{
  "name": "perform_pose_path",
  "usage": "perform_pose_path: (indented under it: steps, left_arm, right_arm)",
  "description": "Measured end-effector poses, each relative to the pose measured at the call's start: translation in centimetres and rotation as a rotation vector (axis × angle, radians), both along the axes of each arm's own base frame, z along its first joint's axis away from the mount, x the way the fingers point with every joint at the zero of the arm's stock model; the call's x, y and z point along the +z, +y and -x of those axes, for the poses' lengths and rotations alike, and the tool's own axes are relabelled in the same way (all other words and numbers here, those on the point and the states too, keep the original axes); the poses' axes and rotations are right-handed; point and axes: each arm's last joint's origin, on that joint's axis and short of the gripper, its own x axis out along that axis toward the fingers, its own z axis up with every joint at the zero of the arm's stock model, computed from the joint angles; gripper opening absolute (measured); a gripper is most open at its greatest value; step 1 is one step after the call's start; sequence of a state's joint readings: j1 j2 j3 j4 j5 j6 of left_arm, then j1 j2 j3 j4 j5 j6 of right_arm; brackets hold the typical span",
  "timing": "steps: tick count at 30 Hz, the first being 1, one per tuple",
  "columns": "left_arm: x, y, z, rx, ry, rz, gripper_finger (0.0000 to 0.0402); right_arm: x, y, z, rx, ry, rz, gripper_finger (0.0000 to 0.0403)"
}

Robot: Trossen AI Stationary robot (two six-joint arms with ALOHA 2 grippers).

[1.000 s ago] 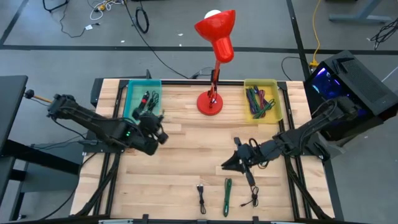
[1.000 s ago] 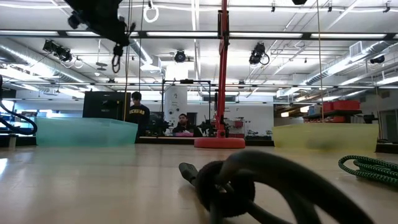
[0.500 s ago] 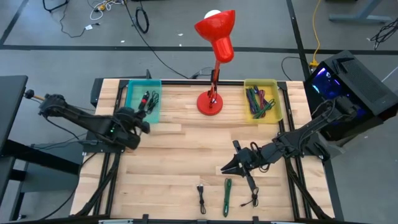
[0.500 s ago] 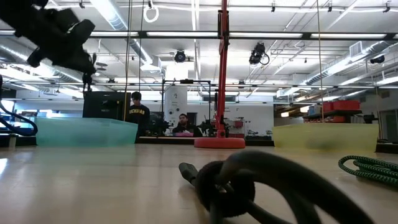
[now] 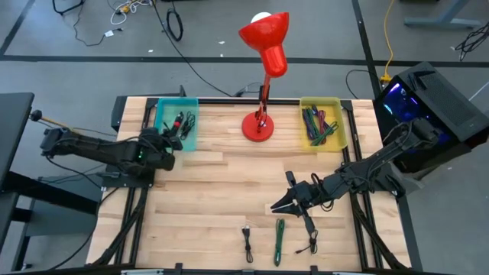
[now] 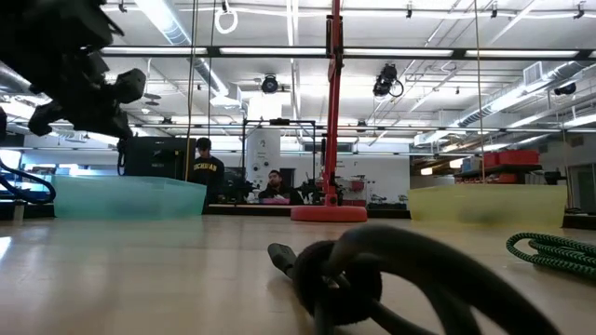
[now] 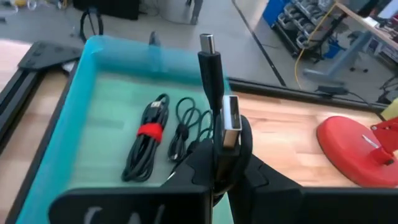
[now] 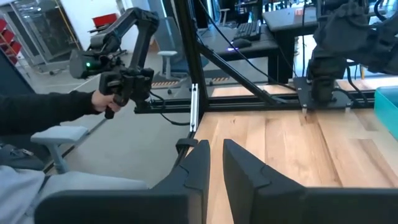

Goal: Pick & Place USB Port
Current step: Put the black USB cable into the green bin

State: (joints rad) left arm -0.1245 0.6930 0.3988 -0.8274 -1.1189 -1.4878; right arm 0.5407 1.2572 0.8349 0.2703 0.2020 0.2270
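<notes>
The left claw (image 7: 217, 168) is closed on a black USB cable (image 7: 214, 93), pinched near its plug ends, and holds it over the near rim of the teal bin (image 5: 162, 130) at the back left of the surface (image 5: 229, 191). The main risk is a bad drop: the claw sits close to the bin's edge on the surface side, so a release here could leave the cable draped over the wall or spilled onto the wood. The grip also looks thin, taking only the plug stems, so a quick swing could let the cable slip or twist; how much of the cord hangs below cannot be seen. Two coiled cables (image 7: 144, 146) already lie in the bin and a loose loop could snag them. The cable's long axis runs out from between the fingers, with the dark plug leading toward the bin's far wall and a silver plug (image 7: 231, 121) just behind it. The right claw (image 5: 284, 205) hangs slightly parted and empty above the front of the surface, near the green cable (image 5: 280, 239) lying there.
</notes>
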Motion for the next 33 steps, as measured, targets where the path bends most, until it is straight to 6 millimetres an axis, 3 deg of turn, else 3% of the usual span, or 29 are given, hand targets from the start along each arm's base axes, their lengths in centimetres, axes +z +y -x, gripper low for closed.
perform_pose_path:
  steps: [15, 24, 33]
  left_arm:
    - [1.1, 2.0, -1.8, -0.05, 0.043, 0.008, 0.0021]
    - [1.2, 2.5, -1.7, -0.003, 0.033, 0.0, 0.0096]
    - [1.2, 2.7, -1.7, 0.016, 0.02, -0.002, 0.0129]
  right_arm:
    - [0.0, 0.0, 0.0, 0.001, -0.003, -0.001, 0.0048]
    - [0.0, 0.0, 0.0, 0.0, -0.003, -0.002, 0.0048]
    - [0.0, 0.0, 0.0, 0.0, -0.003, -0.001, 0.0048]
